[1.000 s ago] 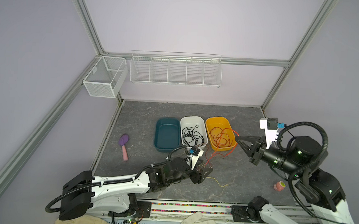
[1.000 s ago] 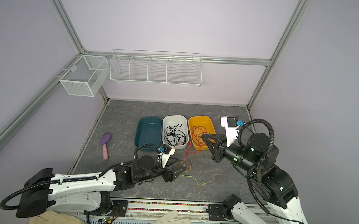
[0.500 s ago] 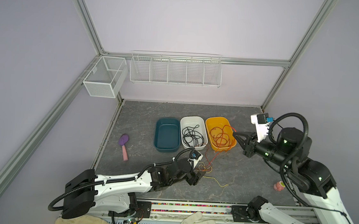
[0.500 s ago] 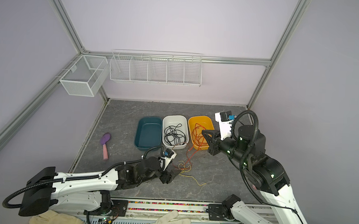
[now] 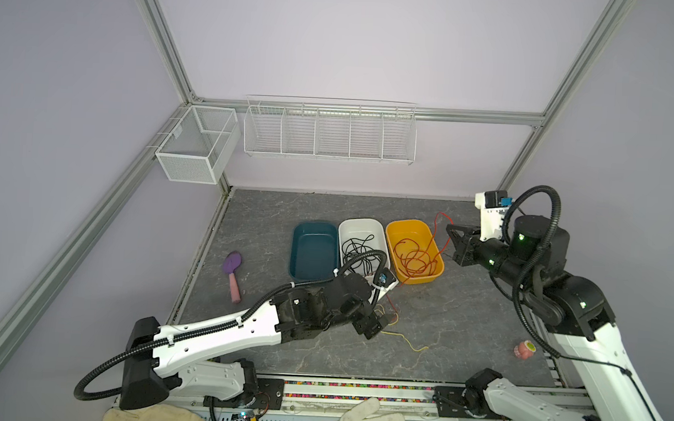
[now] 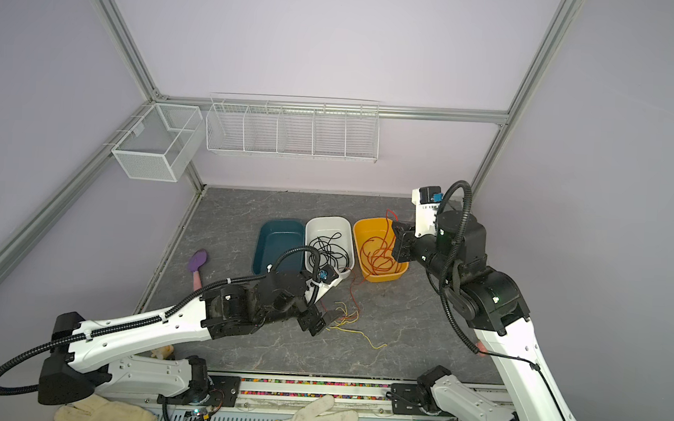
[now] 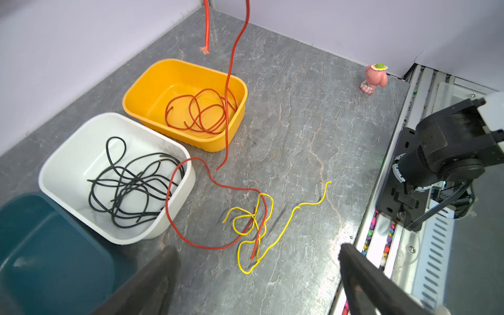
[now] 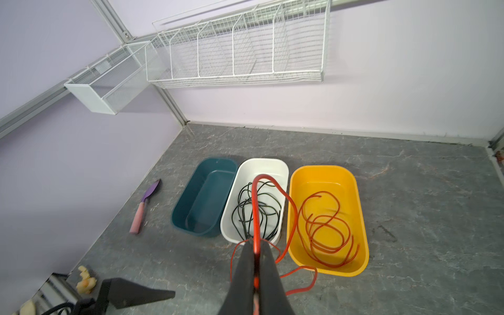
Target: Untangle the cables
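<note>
White-and-black left arm (image 5: 219, 332) stretches low and forward; its black two-fingered left claw (image 7: 257, 249) hangs with fingers spread wide, gripping nothing; white-and-black right arm (image 5: 584, 335) stands raised, elbow bent; black right claw (image 8: 255, 253) pinches a thin red cable (image 8: 253, 212).

Grey veined bench (image 7: 300, 122); teal tub (image 7: 54, 259); white tub (image 7: 68, 152) with black cable (image 7: 131, 188); yellow tub (image 7: 152, 90) with red cable (image 8: 254, 212); yellow cable (image 7: 311, 203); purple-and-pink scoop (image 5: 232, 263).
</note>
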Motion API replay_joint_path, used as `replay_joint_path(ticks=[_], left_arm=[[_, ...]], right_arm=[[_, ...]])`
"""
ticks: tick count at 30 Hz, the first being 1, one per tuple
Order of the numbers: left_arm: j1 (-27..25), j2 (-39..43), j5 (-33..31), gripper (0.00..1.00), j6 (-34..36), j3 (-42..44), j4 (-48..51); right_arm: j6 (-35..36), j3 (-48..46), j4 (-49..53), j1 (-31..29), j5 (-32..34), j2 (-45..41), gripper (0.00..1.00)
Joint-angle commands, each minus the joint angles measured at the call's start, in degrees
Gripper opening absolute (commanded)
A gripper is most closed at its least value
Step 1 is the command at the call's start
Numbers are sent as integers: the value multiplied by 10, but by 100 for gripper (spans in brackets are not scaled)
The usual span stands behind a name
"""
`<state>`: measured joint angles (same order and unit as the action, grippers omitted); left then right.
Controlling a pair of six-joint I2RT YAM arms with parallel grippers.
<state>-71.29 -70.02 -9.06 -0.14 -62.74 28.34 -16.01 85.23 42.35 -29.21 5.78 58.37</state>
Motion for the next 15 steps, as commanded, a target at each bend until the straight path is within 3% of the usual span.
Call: replay_joint_path(ticks=[1, 6, 11, 15], left_arm=[[-2, -15, -8, 97, 93, -23, 69], [-2, -14, -8, 100, 192, -2, 42], [-2, -13, -11, 100, 313, 50, 10], [-1, -16, -72, 99, 344, 105, -63]], right_arm=[[24, 26, -9, 4, 58, 16, 6], [56, 55, -23, 6, 123, 42, 6], [63, 86, -24, 11, 135, 90, 6], [72, 105, -33, 18, 155, 129, 6]])
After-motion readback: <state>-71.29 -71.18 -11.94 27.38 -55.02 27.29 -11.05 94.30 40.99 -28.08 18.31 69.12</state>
